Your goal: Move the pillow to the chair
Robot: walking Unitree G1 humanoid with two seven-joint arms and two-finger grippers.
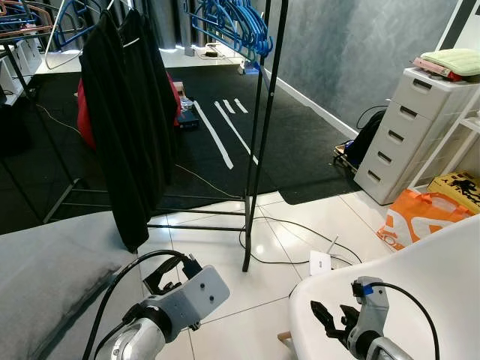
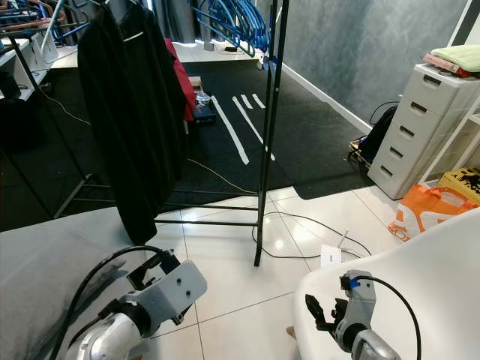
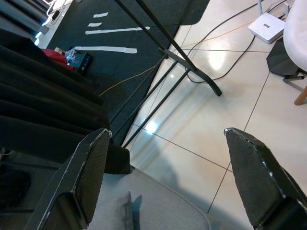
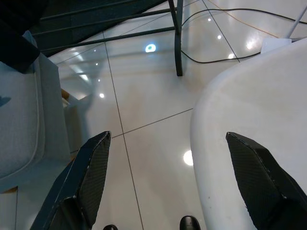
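On the tiles: white chair (image 1: 420,277) at right, grey sofa (image 1: 45,277) at left
Drawers (image 1: 409,124): all shut, green folded cloth (image 1: 454,60) lying on top
Orange bag (image 1: 420,217): contents can't tell
Pillow: can't pick one out for sure
Left gripper (image 3: 168,182): jaws spread wide, holding nothing, over the sofa edge
Right gripper (image 4: 168,177): jaws spread too, holding nothing, at the chair rim
Rack (image 1: 259,135): black coat (image 1: 127,112) hanging

Black clothes rack (image 1: 255,142) straddling dark carpet (image 1: 225,135) and white tile floor (image 1: 225,285), black garment (image 1: 127,112) hanging on it, blue hangers (image 1: 232,22) above. White drawer unit (image 1: 409,131) by right wall, orange bag (image 1: 416,217) beside it. White router (image 1: 320,262) with cables on floor.
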